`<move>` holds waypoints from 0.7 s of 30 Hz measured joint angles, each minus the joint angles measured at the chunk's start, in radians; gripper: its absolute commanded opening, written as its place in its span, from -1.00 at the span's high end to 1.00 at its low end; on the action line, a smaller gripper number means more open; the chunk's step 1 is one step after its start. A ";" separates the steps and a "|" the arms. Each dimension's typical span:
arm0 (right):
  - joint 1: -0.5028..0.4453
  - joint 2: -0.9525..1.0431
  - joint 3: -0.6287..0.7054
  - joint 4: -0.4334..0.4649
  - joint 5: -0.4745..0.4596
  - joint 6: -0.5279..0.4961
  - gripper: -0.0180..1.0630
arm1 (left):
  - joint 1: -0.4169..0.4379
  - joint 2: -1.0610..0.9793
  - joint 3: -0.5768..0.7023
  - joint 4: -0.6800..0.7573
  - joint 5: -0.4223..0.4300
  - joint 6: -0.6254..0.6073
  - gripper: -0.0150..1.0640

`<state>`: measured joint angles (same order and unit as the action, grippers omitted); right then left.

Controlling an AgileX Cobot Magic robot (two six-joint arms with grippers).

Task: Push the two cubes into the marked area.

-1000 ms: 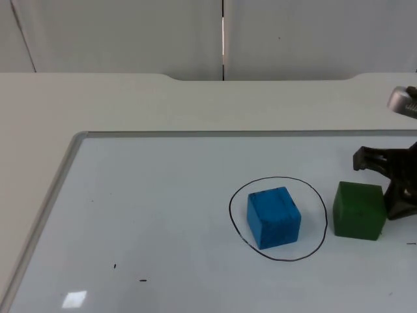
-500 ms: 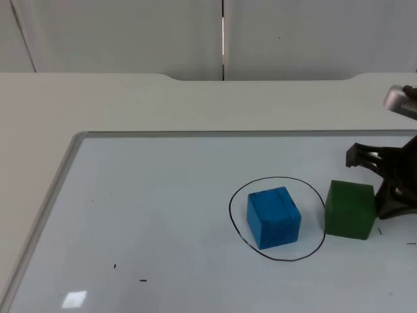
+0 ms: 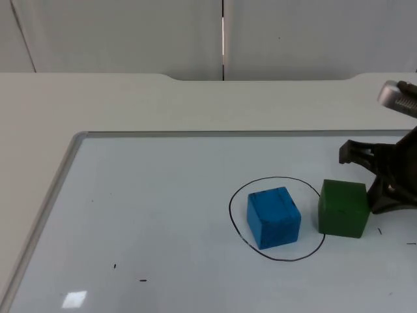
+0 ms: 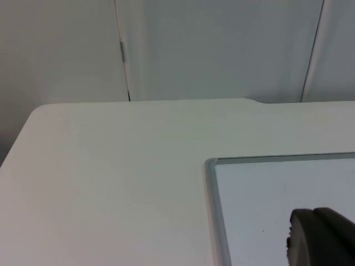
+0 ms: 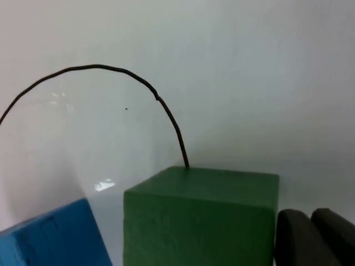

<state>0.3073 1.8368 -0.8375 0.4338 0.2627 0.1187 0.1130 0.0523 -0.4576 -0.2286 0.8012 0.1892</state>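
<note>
Matte green cube (image 3: 343, 208) straddles thin drawn circle (image 3: 277, 218).

Right end effector (image 3: 381, 179): matte black, angular forked fingers; a silver-grey cylindrical fitting sits above. Left end effector fingertip (image 4: 319, 238): rounded, matte black.

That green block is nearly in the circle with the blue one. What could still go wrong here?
The green foam cube sits on the black drawn circle, close to the blue foam cube. If the right gripper pushes further, green may bump blue across the far line. The gripper touches the green cube off-centre, so it might twist and slip away.
</note>
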 measured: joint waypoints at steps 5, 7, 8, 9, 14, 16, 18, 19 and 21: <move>0.000 0.000 0.000 0.027 0.000 0.000 0.86 | 0.000 0.000 0.000 0.000 0.000 0.000 0.98; 0.000 0.000 0.000 0.041 -0.005 0.000 0.86 | 0.000 0.000 0.000 0.000 0.000 0.000 0.98; 0.000 0.000 0.000 0.043 -0.004 0.000 0.86 | 0.000 0.000 0.000 0.000 0.000 0.000 0.98; 0.000 0.000 0.000 0.043 -0.004 0.000 0.86 | 0.000 0.000 0.000 0.000 0.000 0.000 0.98; 0.000 0.000 0.000 0.071 -0.017 0.002 0.86 | 0.000 0.000 0.000 0.000 0.000 0.000 0.98; 0.000 0.000 0.000 0.078 -0.026 0.002 0.86 | 0.000 0.000 0.000 0.000 0.000 0.000 0.98; 0.000 0.000 0.000 0.088 -0.035 0.002 0.86 | 0.000 0.000 0.000 0.000 0.000 0.000 0.98; 0.000 0.000 0.000 0.090 -0.038 0.002 0.86 | 0.000 0.000 0.000 0.000 0.000 0.000 0.98; 0.000 0.000 0.000 0.090 -0.040 0.002 0.86 | 0.000 0.000 0.000 0.000 0.000 0.000 0.98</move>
<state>0.3073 1.8368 -0.8375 0.5235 0.2231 0.1207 0.1130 0.0523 -0.4576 -0.2286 0.8012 0.1892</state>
